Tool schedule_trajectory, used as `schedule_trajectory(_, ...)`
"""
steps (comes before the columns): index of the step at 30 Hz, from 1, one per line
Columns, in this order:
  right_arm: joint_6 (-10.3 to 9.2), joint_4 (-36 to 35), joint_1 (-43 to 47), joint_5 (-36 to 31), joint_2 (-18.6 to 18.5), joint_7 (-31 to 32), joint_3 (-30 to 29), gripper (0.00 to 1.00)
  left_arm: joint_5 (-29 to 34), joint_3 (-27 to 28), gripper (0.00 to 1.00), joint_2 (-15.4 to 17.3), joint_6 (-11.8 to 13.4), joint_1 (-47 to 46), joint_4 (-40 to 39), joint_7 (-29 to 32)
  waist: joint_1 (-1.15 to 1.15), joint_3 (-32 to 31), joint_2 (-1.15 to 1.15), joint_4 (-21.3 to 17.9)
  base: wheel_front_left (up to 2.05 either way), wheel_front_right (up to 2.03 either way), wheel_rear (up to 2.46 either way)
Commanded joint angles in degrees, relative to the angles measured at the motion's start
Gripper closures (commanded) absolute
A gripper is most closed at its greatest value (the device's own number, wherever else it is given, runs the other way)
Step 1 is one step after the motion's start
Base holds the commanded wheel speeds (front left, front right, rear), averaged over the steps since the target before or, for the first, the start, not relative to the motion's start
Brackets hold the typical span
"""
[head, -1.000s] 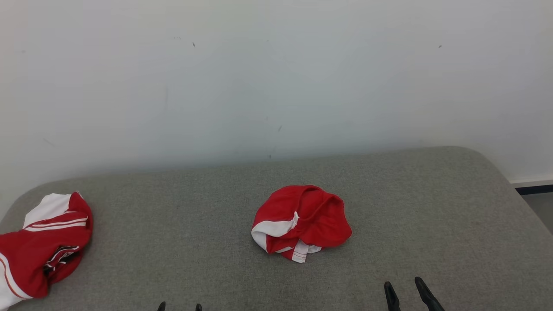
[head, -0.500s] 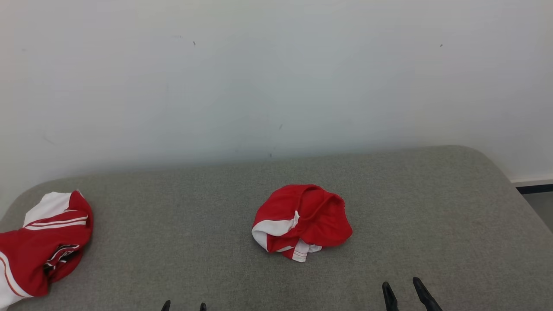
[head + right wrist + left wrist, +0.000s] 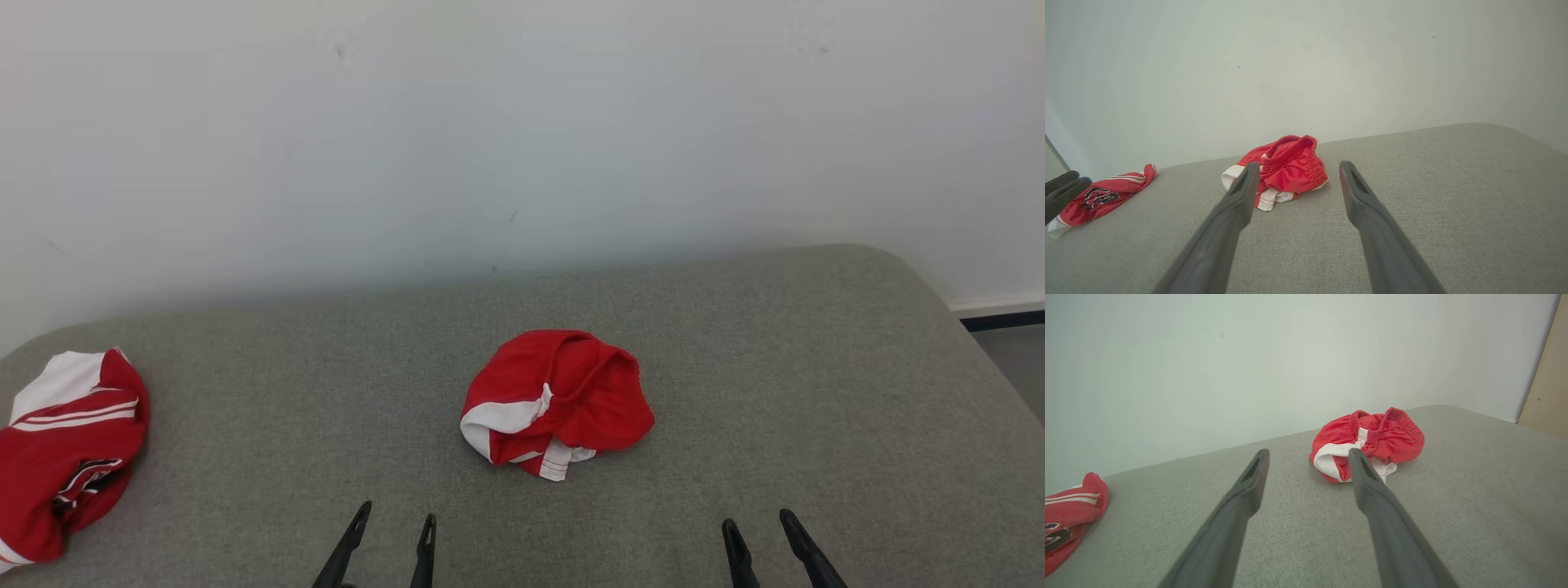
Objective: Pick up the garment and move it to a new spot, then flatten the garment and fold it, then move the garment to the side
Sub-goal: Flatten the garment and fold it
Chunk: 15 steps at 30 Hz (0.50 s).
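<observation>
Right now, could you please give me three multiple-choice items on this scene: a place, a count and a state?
1. Where do the crumpled red shorts lie? A mid grey fabric surface; B at its right edge; C on the floor.
2. How many red-and-white garments are there? A one; B two; C four.
3. How are the left fingers? A shut on the shorts; B apart, empty; C pressed together.
Answers: A, shorts sit mid-surface; B, shorts plus a jersey at the left; B, a clear gap, short of the shorts.

A plain pale wall (image 3: 522,122) rises behind a grey upholstered surface (image 3: 816,367), perhaps a bed.
</observation>
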Motion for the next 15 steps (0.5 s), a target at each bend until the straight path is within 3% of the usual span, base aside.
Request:
schedule_trajectory(1,0.19,0.0,-0.8,0.2,-0.5,-0.1,0.2,0.00,-0.1,-0.7,0.00,-0.1,-0.7,-2.5,1.5,-0.1,0.00,1.3,0.00,-0.8,0.00,0.00,0.00)
schedule_trajectory(15,0.20,-0.4,-3.5,0.8,-2.7,-0.1,0.6,0.00,-3.0,-8.7,0.00,-0.3,-2.8,-18.3,13.0,-0.1,0.00,8.5,0.00,-4.1,0.00,0.00,0.00)
